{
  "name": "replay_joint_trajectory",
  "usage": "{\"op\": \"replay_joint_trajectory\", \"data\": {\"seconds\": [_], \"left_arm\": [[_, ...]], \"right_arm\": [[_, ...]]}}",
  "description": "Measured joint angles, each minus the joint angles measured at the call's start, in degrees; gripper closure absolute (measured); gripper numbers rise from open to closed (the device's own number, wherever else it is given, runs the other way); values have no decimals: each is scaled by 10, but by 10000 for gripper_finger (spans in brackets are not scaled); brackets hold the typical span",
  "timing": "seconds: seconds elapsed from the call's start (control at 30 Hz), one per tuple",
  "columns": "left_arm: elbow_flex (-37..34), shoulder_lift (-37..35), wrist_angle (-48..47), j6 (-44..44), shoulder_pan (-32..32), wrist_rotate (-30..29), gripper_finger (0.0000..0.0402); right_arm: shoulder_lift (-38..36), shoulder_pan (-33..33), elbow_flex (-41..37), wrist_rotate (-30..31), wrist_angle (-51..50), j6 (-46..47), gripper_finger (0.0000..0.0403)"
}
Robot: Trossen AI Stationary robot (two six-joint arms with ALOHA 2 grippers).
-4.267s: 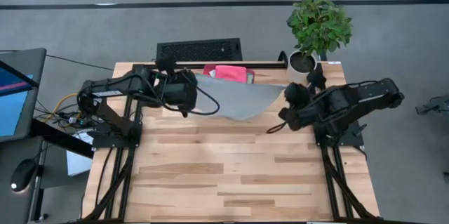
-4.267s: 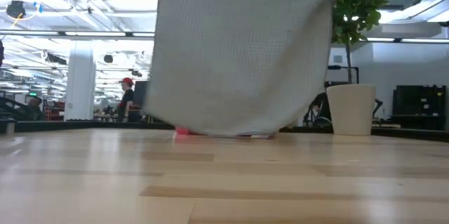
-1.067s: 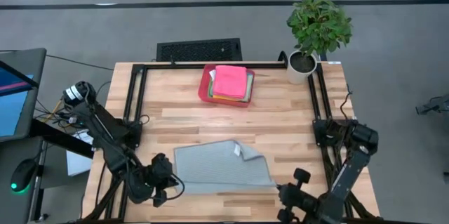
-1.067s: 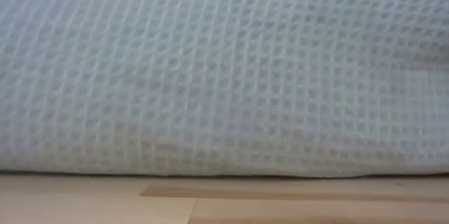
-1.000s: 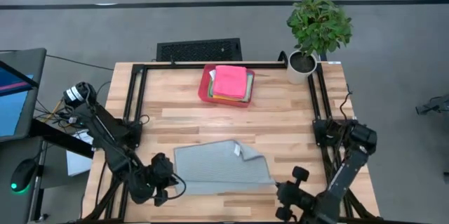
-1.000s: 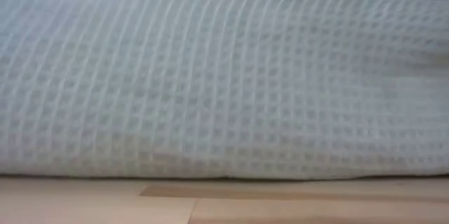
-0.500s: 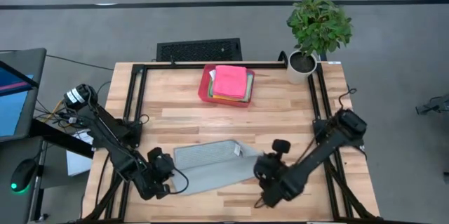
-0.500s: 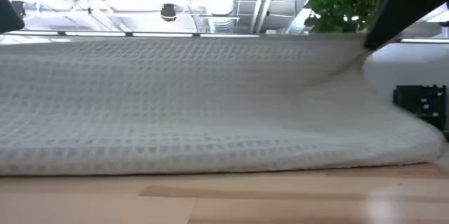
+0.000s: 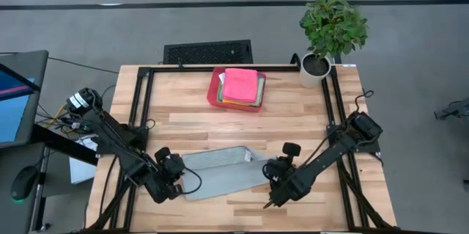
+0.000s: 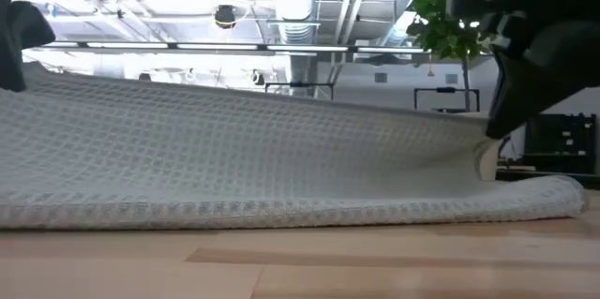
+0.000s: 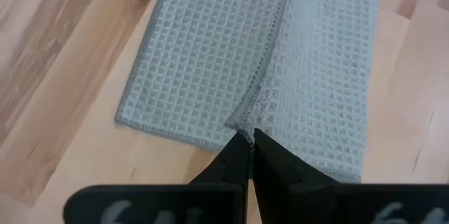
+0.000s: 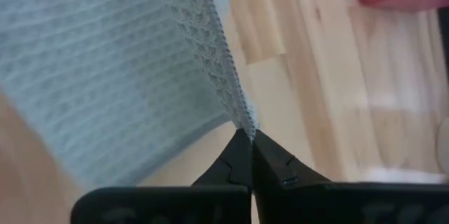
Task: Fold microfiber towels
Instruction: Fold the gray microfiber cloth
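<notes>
Grey waffle-weave towel (image 9: 220, 172), half-folded

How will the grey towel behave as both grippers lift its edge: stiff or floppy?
Probably floppy: the grey towel sags between the left gripper and right gripper in the low view. Likely light, since pinched corners carry it. Its waffle weave probably resists slipping.

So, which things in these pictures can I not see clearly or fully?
- Low view: the raised grey towel hides most of the table behind it, tray included.
- High view: the pink towel covers the stack in the red tray; only thin coloured edges show.
- Right wrist view: the tray is blurred and cut off at the picture's edge.
- High view: both grippers' fingertips are too small to make out.
</notes>
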Motion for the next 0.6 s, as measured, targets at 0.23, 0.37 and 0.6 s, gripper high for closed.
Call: {"op": "replay_joint_trajectory", "data": {"seconds": [0.23,0.37,0.6], "left_arm": [[0,0,11,1,2,-15,401],[4,-1,16,2,3,-17,401],[4,-1,10,13,8,-24,401]], "right_arm": [[0,26,2,-26,-11,32,384],[0,48,23,-24,-50,66,381],[0,60,68,-25,-94,73,381]]}}
